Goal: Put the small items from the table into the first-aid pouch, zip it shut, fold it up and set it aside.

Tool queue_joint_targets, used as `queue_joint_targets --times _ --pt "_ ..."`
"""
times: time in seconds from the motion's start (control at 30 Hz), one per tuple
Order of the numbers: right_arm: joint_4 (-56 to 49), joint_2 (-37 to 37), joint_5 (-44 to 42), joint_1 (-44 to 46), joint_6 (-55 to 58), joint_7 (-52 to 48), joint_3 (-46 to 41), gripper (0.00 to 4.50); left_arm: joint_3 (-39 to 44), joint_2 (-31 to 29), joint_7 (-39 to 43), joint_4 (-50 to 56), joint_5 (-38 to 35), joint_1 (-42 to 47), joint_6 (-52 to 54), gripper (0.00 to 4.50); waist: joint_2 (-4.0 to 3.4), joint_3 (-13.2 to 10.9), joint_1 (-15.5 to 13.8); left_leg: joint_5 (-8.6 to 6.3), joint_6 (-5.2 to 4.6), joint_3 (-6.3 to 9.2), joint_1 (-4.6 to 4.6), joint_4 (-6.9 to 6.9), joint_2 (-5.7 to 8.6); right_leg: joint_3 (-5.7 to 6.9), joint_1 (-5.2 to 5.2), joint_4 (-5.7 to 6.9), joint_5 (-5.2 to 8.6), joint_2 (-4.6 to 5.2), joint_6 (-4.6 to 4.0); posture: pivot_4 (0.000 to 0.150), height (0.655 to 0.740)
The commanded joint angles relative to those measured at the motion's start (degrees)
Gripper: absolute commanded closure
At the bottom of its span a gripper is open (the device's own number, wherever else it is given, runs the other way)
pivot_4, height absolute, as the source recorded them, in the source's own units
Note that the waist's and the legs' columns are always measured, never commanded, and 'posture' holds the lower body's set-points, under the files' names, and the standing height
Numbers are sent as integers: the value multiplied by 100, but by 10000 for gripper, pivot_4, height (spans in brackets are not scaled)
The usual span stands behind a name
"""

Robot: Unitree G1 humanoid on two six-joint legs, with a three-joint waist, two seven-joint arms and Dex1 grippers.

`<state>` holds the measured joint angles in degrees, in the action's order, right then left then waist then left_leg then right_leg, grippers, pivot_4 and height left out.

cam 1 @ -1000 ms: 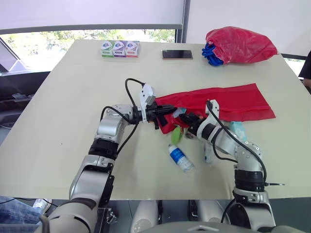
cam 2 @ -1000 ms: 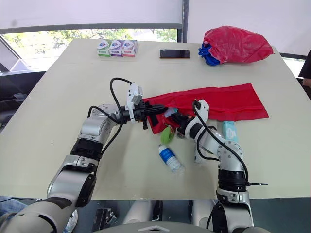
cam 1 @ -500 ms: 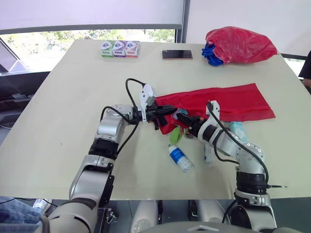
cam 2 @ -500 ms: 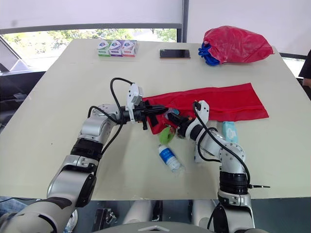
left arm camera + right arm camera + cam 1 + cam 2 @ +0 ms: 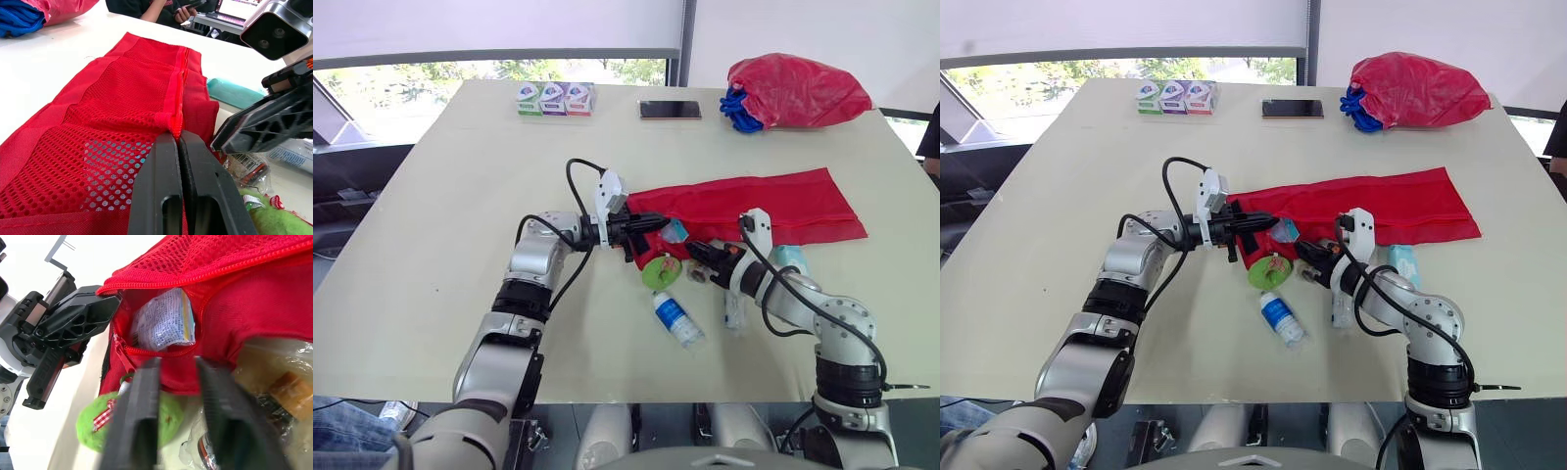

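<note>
Right wrist view: the right gripper [image 5: 176,364] has its fingers spread and nothing between them (they are blurred, so it is likely moving). A second ago it was at the mouth of the pouch [image 5: 754,206] with a packet [image 5: 164,323]. It has since drawn back toward the robot's right, and the packet now sits just inside the open zip, half in and half showing.

The left gripper [image 5: 177,137] stays clamped on the pouch's zip edge, fingers pressed together on the red mesh. It is holding the near end up so that the mouth gapes. The pouch itself lies spread flat across the middle of the table [image 5: 460,196].

The green toy [image 5: 660,271] has shifted as well. It showed edge-on before and now lies flat as a round disc, just below the mouth and touching the pouch's lip.

By my reading one item is in, though only shallowly, and it may need a push deeper before the zip can pass. Still outside are the green toy, the bottle [image 5: 677,318], a clear wrapped thing [image 5: 279,382] beside the right fingers, a teal pack [image 5: 790,259] and a white tube [image 5: 732,311]. Loading is therefore at an early stage, and zipping and folding are some way off. The green toy is nearest the mouth and looks the likely next pick.
</note>
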<state>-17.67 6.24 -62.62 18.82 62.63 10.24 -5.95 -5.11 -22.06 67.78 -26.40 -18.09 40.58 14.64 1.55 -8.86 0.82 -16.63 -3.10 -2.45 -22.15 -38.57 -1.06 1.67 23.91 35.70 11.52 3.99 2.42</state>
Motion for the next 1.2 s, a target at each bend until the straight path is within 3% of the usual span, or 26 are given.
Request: queue_joint_targets --times 0.03,0.43,0.7,0.83,1.07,1.13,1.2 --pt "22 -75 242 207 -140 -163 184 44119 40 36 43 78 -12 107 -109 45000 0 0 0 0 0 0 0 0 0 0 0 0 0 0 0 1500 7400" --pt "1614 -673 1688 1084 -689 -803 874 44119 -43 51 143 249 34 -41 -103 45000 0 0 13 0 0 -1 0 0 1 1 1 0 0 0 0 1500 7400" --pt "2321 -1067 2425 1436 -1782 -1185 572 44119 -87 -24 169 418 81 -224 -83 45000 0 0 22 1 2 -2 8 -1 0 -2 -1 10 0 -1 0 1500 7400" --pt "1887 -872 2445 1209 -1557 -1431 610 44119 -59 -92 168 413 109 -255 -105 45000 0 0 10 1 3 -2 4 0 0 -1 1 9 -1 0 -1 1500 7400" --pt "-82 287 2236 365 -1033 -2125 681 44119 -107 -535 447 -133 448 -119 -660 45000 -1 -1 0 1 2 1 -4 0 4 3 1 -4 -1 5 -1 1500 7400" --pt "-717 781 2302 51 -1130 -2425 694 44119 -122 -722 595 -342 543 -82 -849 45000 -1 0 7 0 1 2 -2 2 3 5 2 -4 0 2 -1 1500 7400" --pt "-1267 1254 2669 -391 -1966 -2969 653 44119 -126 -949 740 -609 664 -29 -1107 45000 -1 -1 2 0 1 1 5 8 0 4 1 -5 1 -1 -1 1500 7400"
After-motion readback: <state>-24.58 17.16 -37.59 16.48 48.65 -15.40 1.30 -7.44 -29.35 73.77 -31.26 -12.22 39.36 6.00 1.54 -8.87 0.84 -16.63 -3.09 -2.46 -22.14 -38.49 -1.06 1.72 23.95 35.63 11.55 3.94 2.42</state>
